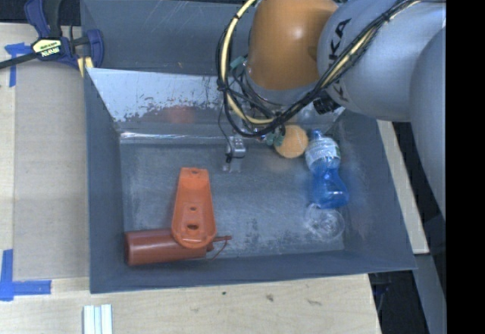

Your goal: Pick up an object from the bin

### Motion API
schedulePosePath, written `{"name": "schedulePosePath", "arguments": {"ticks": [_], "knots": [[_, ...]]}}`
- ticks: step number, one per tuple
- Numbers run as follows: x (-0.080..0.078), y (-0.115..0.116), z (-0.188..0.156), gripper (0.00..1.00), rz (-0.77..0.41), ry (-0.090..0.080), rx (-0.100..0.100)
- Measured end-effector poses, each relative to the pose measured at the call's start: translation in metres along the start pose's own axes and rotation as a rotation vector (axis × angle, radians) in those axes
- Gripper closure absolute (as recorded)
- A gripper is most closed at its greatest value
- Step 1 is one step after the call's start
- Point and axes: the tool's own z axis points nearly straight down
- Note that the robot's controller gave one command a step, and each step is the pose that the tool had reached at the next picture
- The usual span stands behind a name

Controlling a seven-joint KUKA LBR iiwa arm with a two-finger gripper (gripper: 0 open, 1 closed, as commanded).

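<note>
BIN PICK: The gripper (233, 154) hangs low over a bare patch of the bin (106, 196), holding nothing we can see. Whether it is spread or pressed together we cannot tell. Nearest, just below it in the view, lies an orange-and-red toy (189, 211), perhaps a hair dryer. A small orange ball (291, 143) sits close on the gripper's arm side, with a blue bottle (326, 185) beyond. We count one of each. A clean pick, we judge, means centring over the toy's narrow handle before descending.

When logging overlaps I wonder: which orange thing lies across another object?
The flat elongated orange piece at front left; its end overlaps the reddish-brown cylinder. The small round orange one overlaps nothing.
</note>
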Motion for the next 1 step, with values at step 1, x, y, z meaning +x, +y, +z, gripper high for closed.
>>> {"name": "schedulePosePath", "arguments": {"ticks": [1], "knots": [[-0.0016,-0.0007,-0.0054,0.0,0.002,-0.008,-0.001]]}}
